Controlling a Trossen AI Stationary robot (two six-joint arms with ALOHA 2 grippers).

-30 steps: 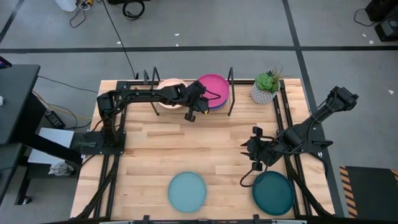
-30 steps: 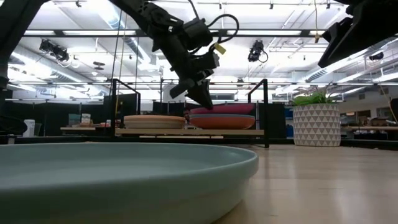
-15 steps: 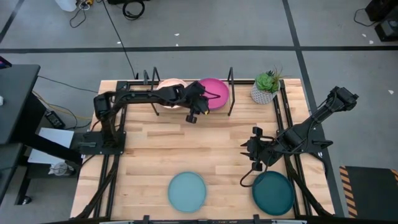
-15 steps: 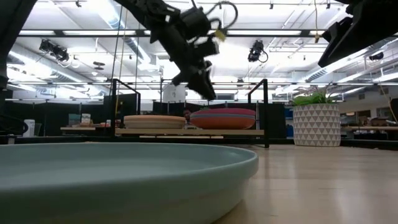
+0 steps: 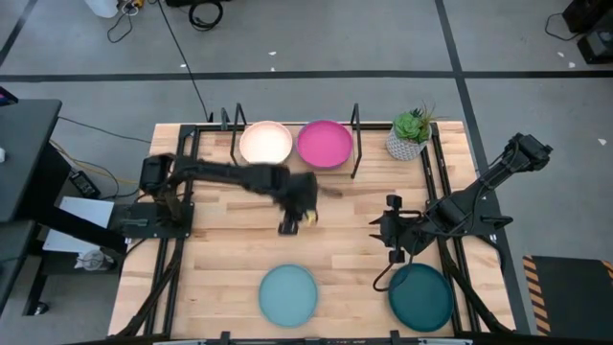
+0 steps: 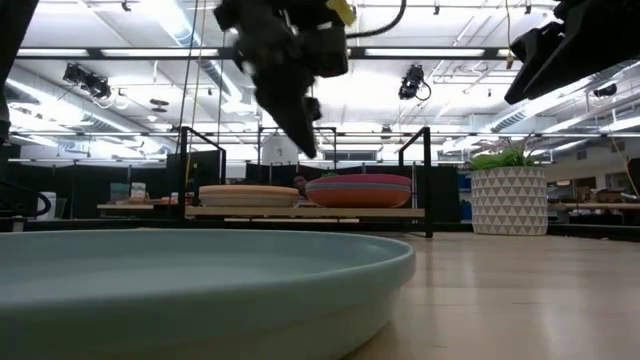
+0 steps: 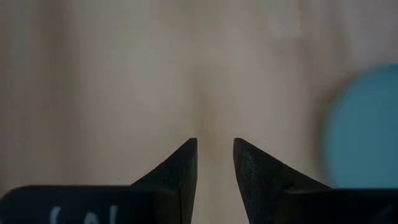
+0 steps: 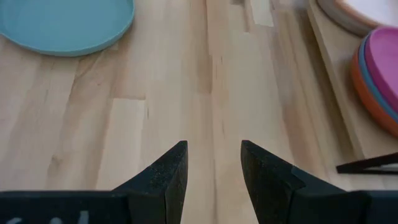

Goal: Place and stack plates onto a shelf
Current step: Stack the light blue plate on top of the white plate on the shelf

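On the shelf (image 6: pixel 300 211) at the table's far edge rest two stacks of plates: a peach-topped one (image 5: pixel 265 144) on the left and a magenta-topped one (image 5: pixel 324 144) on the right, over blue and orange plates (image 8: pixel 373 93). A light blue plate (image 5: pixel 288 294) and a dark teal plate (image 5: pixel 420 295) lie flat near the front edge. My left gripper (image 5: pixel 292 216) hovers open over the middle of the table, with nothing between its fingers (image 7: pixel 215 155). My right gripper (image 5: pixel 391 230) stands open to the right of the middle, above the bare wood (image 8: pixel 213 162).
A green plant in a white pot (image 5: pixel 410 134) stands at the far right, beside the shelf's right black upright (image 5: pixel 354 139). Bare wooden table (image 5: pixel 230 240) lies between the shelf and the two front plates.
My left gripper has moved away from the magenta plate on the shelf and swung toward the table's near edge, to above the table's middle. The magenta plate, raised at its near rim under the fingers a second ago, now lies flat on the right stack.
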